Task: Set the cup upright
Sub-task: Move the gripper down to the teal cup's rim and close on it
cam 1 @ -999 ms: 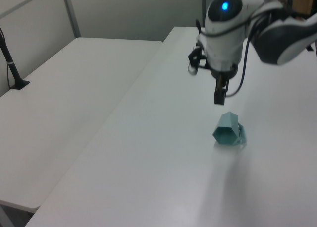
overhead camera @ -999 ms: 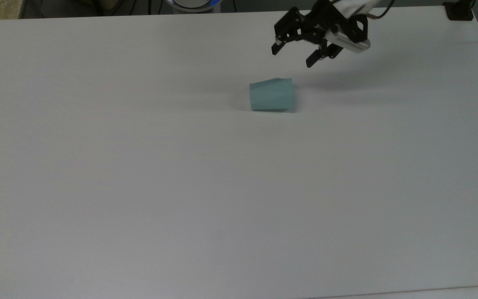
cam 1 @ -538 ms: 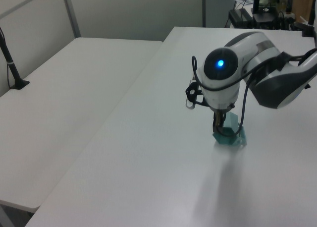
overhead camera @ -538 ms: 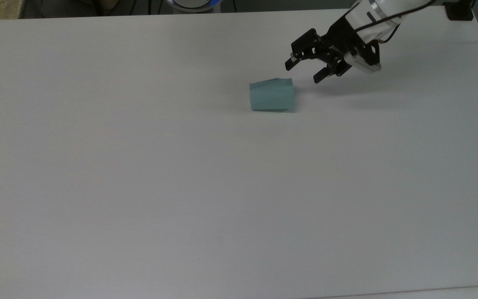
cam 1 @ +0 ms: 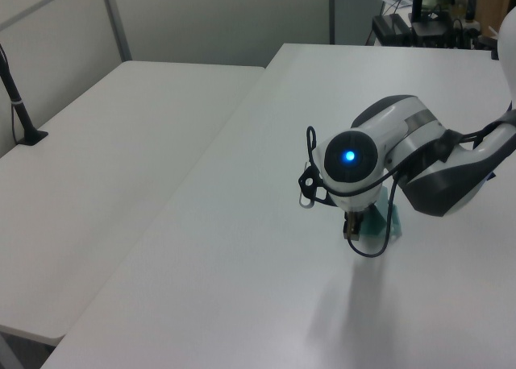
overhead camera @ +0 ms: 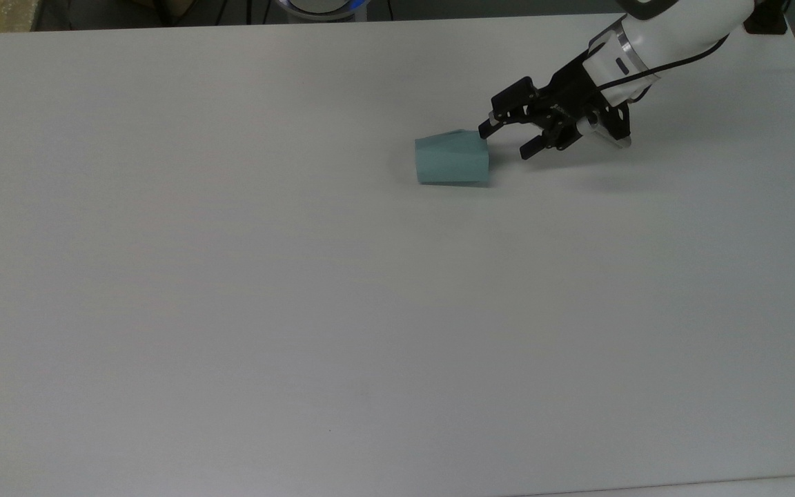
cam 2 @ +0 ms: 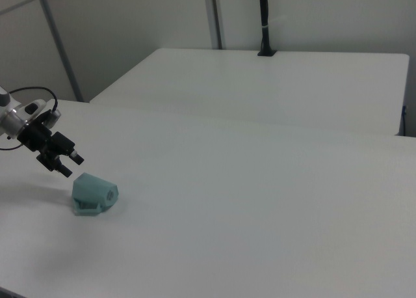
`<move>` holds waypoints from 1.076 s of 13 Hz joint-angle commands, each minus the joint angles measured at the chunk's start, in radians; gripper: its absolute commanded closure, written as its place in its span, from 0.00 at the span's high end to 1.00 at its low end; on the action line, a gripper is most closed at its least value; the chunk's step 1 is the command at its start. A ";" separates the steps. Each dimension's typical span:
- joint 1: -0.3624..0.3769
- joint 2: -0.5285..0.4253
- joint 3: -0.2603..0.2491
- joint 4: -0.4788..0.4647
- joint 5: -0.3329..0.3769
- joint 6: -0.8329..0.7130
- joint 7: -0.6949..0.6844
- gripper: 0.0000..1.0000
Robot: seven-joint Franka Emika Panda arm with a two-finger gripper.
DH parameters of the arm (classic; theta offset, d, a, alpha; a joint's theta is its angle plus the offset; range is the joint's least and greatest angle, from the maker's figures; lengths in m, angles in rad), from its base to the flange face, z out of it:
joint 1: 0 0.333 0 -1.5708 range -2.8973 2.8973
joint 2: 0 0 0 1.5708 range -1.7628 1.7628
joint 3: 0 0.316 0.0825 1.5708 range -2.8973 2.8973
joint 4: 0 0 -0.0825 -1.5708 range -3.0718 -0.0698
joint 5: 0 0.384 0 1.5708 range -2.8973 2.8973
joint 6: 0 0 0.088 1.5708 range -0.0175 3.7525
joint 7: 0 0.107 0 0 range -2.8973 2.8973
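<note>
The cup (overhead camera: pixel 453 158) is lying sideways on the desk (overhead camera: pixel 232 276). The pincer (overhead camera: pixel 505 140) is reaching beside its rim, spread open, gripping nothing. Next: straddle the rim wall, then close.

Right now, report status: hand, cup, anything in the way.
Hand open, low at the wide end of the small pale teal faceted cup, not gripping. Cup on its side on the white table. Nothing in the way.

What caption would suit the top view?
Open gripper beside a teal cup lying on its side on a white table.
</note>
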 commanded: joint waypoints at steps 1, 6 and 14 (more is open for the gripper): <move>0.010 0.027 -0.015 -0.021 -0.037 -0.031 0.060 1.00; 0.004 0.027 -0.018 -0.097 -0.072 -0.049 0.163 0.90; 0.004 0.028 -0.016 -0.123 -0.092 -0.051 0.155 0.00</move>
